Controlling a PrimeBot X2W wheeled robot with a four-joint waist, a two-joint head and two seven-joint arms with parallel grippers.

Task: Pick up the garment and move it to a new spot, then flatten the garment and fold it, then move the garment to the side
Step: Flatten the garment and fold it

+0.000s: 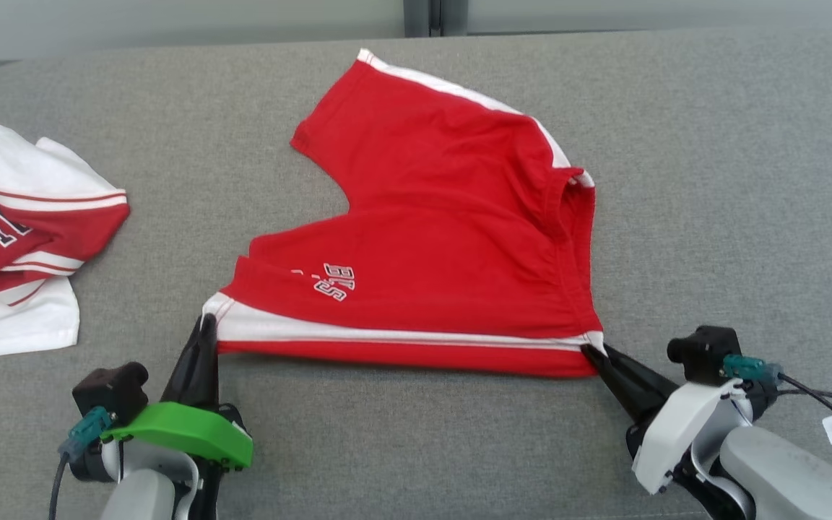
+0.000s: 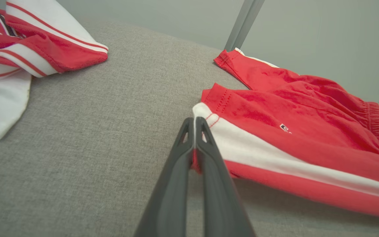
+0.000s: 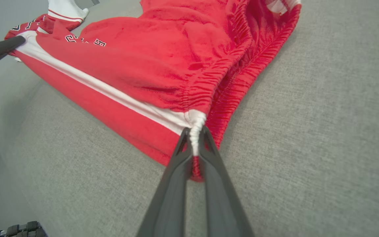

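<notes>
Red shorts (image 1: 452, 238) on grey cushion (image 1: 734, 180), left gripper (image 1: 206, 325) pinching hem corner, right gripper (image 1: 593, 352) pinching waistband corner

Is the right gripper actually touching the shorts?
Touching. The right wrist view shows the right gripper pinching the shorts at the white waistband corner.

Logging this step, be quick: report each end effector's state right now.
Left end effector: closed, holding the red shorts at the leg-hem corner.
Right end effector: closed, holding the same shorts at the waistband corner.
</notes>
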